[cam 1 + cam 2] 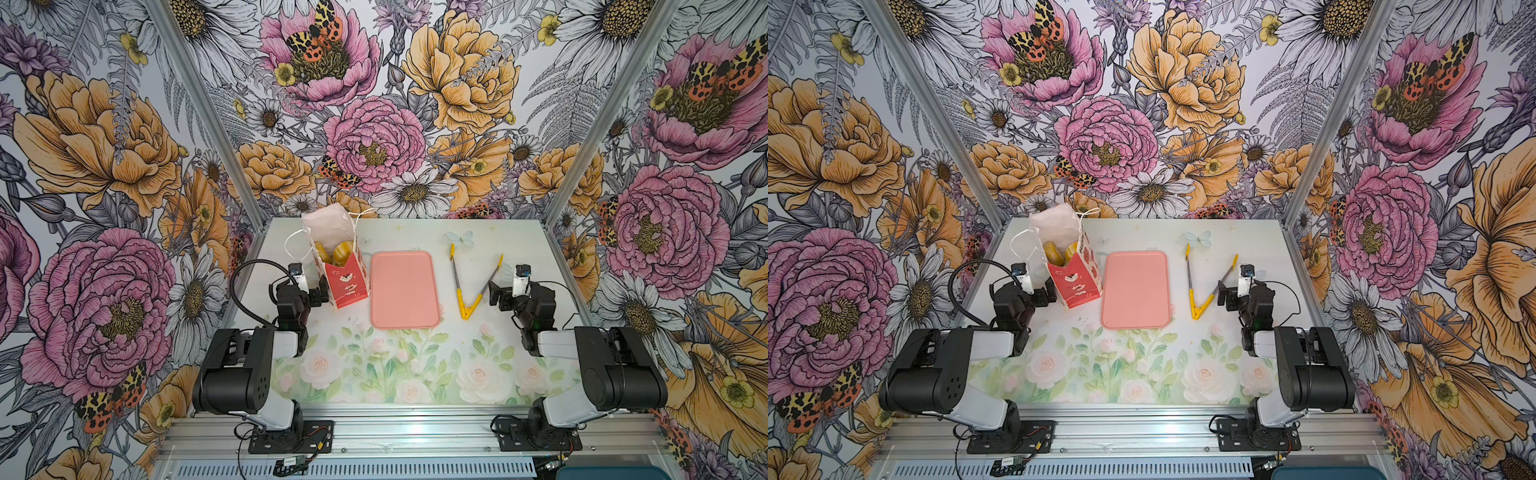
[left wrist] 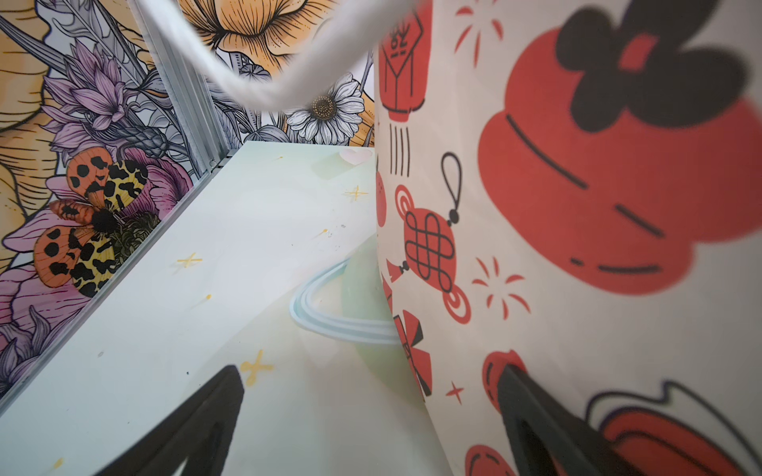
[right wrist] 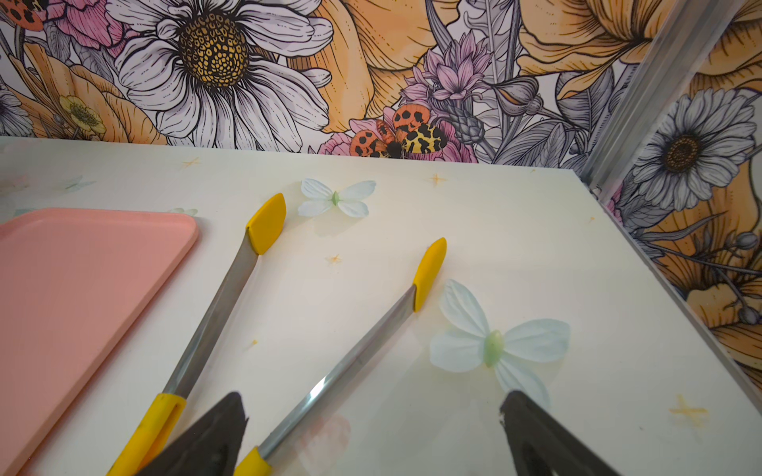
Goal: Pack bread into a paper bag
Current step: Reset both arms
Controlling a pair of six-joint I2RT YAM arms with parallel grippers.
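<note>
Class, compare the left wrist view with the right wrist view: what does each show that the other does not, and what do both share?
Only the left wrist view: the paper bag, its red-printed side close up, and its white string handle.
Only the right wrist view: the yellow-tipped tongs lying spread on the table, beside a corner of the pink tray.
Both: the pale table, the floral wall, and black fingertips of an open gripper, the left gripper in one and the right gripper in the other.
</note>
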